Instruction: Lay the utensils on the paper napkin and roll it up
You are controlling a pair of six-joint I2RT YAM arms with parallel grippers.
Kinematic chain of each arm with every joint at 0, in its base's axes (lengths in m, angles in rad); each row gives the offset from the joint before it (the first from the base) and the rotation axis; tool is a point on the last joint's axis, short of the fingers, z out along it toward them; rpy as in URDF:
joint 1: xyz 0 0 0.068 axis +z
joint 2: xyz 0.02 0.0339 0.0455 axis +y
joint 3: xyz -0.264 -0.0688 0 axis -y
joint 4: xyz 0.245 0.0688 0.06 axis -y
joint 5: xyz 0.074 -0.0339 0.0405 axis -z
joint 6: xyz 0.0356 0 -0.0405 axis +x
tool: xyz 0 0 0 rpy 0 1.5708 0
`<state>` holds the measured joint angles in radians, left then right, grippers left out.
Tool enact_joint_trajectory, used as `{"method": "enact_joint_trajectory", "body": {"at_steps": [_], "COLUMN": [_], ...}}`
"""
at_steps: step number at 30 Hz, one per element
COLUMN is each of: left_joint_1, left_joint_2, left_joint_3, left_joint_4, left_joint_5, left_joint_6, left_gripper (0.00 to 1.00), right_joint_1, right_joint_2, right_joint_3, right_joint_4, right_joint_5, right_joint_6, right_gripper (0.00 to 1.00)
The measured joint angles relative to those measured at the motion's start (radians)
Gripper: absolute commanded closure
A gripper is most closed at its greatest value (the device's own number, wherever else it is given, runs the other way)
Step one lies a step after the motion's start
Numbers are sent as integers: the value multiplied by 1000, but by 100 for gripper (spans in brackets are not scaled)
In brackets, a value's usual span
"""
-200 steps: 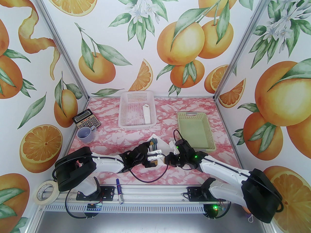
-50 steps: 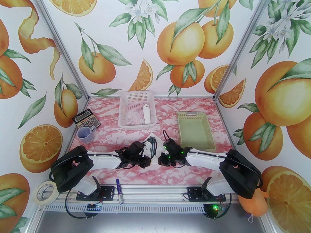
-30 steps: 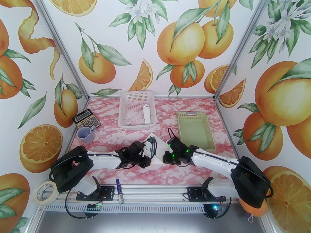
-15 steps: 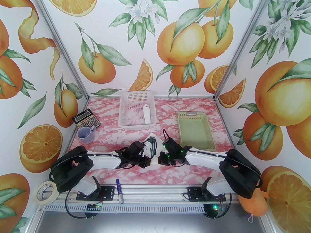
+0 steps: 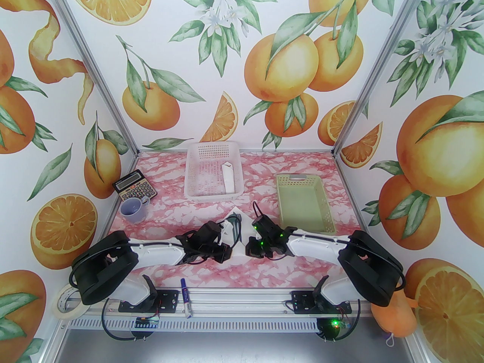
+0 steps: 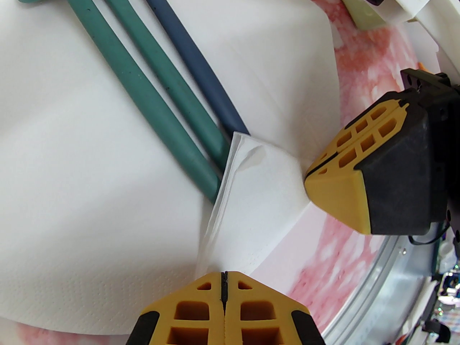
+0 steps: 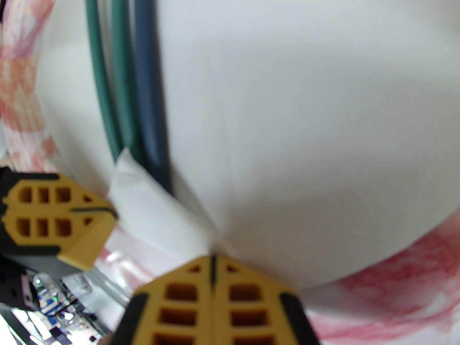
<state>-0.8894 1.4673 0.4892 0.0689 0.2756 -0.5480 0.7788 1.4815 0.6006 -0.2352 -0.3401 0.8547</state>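
The paper napkin [image 6: 90, 192] lies flat on the pink worktop [image 5: 170, 217], between the two arms. The utensils [image 6: 143, 84] lie side by side on it, two teal handles and a dark blue one, with narrow gaps between them. The napkin's near corner is folded up into a flap [image 6: 262, 178] that covers the handle ends.

The left gripper [image 6: 224, 277] has its jaws pressed together with the tip at one end of that fold. The right gripper [image 6: 309, 178] is likewise closed at the other end. Whether either has a sliver of paper nipped, I cannot tell.

To my eye the paper is thin, limp and light. It would crease or tear under a hard tug and spring open if let go. The cutlery looks stiff, smooth and light, so it could slide or fan apart inside a loose wrap. I would hold the doubled fold at both ends, where the layers are thickest, and roll with the handles as a core.
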Motion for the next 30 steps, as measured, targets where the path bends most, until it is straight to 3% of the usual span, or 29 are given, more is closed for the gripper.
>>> {"method": "enact_joint_trajectory", "body": {"at_steps": [8,14,21,30], "left_joint_1": [26,27,27,27], "left_joint_2": [-98,-158,-35,59], "left_joint_3": [-28,-27,17,26], "left_joint_4": [-69,-48,49,84], "left_joint_5": [-13,40,119,116], "left_joint_6": [0,-3,-38,-48], "left_gripper": [100,100,100,100], "right_joint_1": [0,0,0,0], "right_joint_2": [0,1,5,5], "right_joint_3": [0,2,6,7], "right_joint_4": [0,-1,-4,-5], "right_joint_5": [0,0,0,0], "right_joint_6": [-3,-3,-3,-3], "right_gripper": [100,100,100,100]}}
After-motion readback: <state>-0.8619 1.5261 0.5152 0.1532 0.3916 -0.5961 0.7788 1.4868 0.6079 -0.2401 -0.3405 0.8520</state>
